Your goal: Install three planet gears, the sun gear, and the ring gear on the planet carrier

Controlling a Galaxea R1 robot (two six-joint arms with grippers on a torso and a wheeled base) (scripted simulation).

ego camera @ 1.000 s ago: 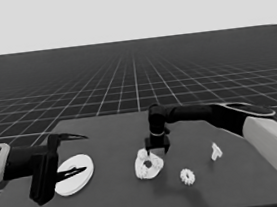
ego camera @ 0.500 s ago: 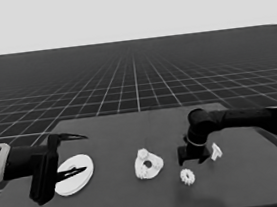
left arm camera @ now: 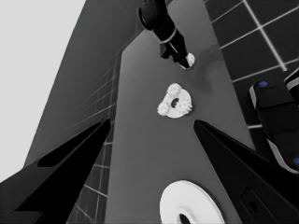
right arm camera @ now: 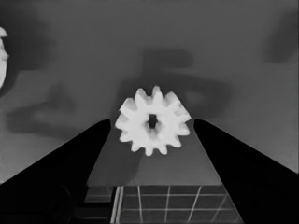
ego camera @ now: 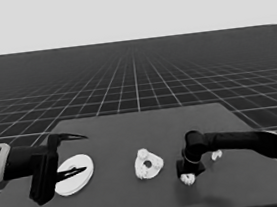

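right tool: spread, straddling the loose sun gear on the bench | left tool: spread, parked over larger round part

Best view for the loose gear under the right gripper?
Right wrist view: the gear sits large between the open right gripper fingers, teeth and centre hole clear. Head view shows a small white blob under the gripper; left wrist view shows it tiny, far off.

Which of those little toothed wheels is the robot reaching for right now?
The loose gear lying alone near the table's front edge, between the right gripper fingers. The other three already sit on the smaller round part.
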